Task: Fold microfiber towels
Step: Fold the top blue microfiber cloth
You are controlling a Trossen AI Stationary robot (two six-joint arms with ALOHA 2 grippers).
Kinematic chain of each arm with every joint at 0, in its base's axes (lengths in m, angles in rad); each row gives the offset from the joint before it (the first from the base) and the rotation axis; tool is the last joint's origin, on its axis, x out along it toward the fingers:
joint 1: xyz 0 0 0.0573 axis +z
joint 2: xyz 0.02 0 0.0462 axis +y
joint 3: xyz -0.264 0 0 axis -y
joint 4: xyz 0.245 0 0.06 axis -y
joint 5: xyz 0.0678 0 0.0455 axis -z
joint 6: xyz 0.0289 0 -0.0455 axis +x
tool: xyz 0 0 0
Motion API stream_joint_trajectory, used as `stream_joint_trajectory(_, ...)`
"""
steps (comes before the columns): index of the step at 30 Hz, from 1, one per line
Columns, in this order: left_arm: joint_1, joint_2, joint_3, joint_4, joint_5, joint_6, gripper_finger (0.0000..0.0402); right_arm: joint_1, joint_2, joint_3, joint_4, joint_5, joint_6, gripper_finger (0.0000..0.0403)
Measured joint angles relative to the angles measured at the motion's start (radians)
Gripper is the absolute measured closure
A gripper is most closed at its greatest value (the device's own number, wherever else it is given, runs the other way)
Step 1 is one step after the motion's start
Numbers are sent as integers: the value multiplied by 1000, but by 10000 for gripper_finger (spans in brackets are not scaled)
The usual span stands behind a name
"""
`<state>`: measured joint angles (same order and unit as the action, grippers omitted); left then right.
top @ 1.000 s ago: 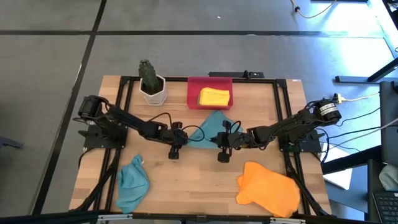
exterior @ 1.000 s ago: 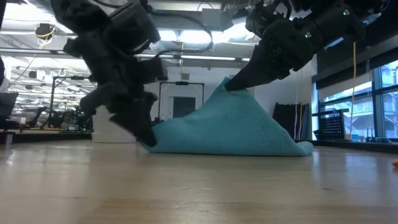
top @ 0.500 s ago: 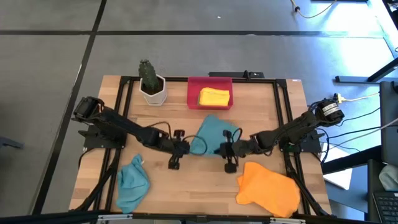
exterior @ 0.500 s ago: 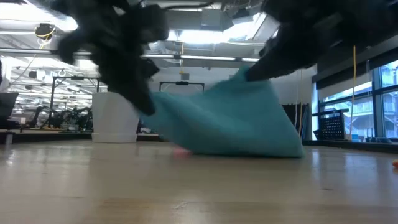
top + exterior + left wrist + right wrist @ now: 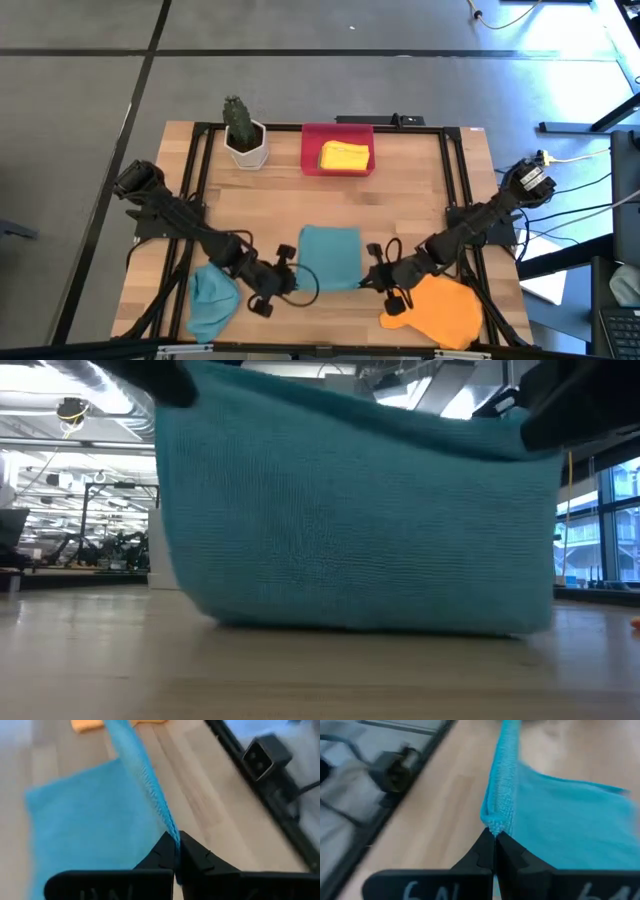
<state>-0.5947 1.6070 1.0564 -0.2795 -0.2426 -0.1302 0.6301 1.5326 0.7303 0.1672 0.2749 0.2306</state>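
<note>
A teal-blue towel (image 5: 330,256) is spread between my two grippers near the table's near edge. In the low view (image 5: 360,520) it hangs like a sheet, with its lower part on the table. My left gripper (image 5: 291,280) is shut on its near left corner. My right gripper (image 5: 373,282) is shut on its near right corner. A second teal towel (image 5: 211,300) lies crumpled at the near left, and an orange towel (image 5: 436,310) lies at the near right. A yellow towel (image 5: 345,155) lies folded in the red tray (image 5: 312,150). No lime green towel is in view. My left gripper pinches the towel's near left corner (image 5: 173,834) between its two shut fingers (image 5: 162,855). The corner is lifted off the table. The edge runs off stretched toward my other gripper, and the far part of the towel (image 5: 85,820) lies on the table. My right gripper pinches the towel's near right corner (image 5: 493,826) between its two shut fingers (image 5: 482,852). The corner is lifted off the table. The edge runs off stretched toward my left gripper, and the rest of the towel (image 5: 570,820) slopes down onto the table.
A white pot with a cactus (image 5: 243,135) stands at the far left, beside the red tray. Black frame rails (image 5: 455,190) run along both sides of the table. Bare wood shows in the middle, between the tray and the held towel.
Both grippers have gone toward the table's near edge, the left one also up, each still shut on its corner. The teal towel has been dragged from the middle of the table toward the near edge. It has gone from a bunched heap to a sheet spread between the two grippers.
</note>
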Motion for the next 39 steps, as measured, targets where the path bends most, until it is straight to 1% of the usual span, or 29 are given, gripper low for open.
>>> stream_joint_trajectory(2,4,0,0,-26,-52,90,401,2,-1,0,-45,86,6,399)
stream_joint_trajectory(4,32,0,-1,-52,-83,136,401,-4,-1,0,-100,166,41,399)
stream_joint_trajectory(7,103,0,-1,-96,-78,148,401,-34,-1,-1,-158,259,106,399)
stream_joint_trajectory(9,159,0,-2,-120,-70,149,401,-60,-1,-3,-185,294,136,398)
stream_joint_trajectory(11,218,0,-3,-131,-35,161,401,-87,-1,-3,-205,304,161,397)
stream_joint_trajectory(14,302,0,-20,-120,53,173,400,-129,-1,-4,-233,304,210,396)
stream_joint_trajectory(17,374,0,-56,-85,115,172,401,-170,16,-4,-238,305,243,396)
stream_joint_trajectory(21,440,3,-133,-4,169,164,399,-217,60,-4,-230,302,267,395)
stream_joint_trajectory(23,458,3,-174,43,188,157,400,-237,90,-4,-221,283,273,394)
stream_joint_trajectory(26,478,3,-226,106,203,136,398,-262,141,-4,-180,268,277,394)
stream_joint_trajectory(29,484,3,-251,133,206,137,385,-283,182,-4,-155,266,290,385)
stream_joint_trajectory(35,483,3,-255,164,200,162,339,-314,175,-4,-163,290,284,338)
stream_joint_trajectory(39,482,-4,-255,152,127,167,317,-331,133,-4,-173,292,262,303)
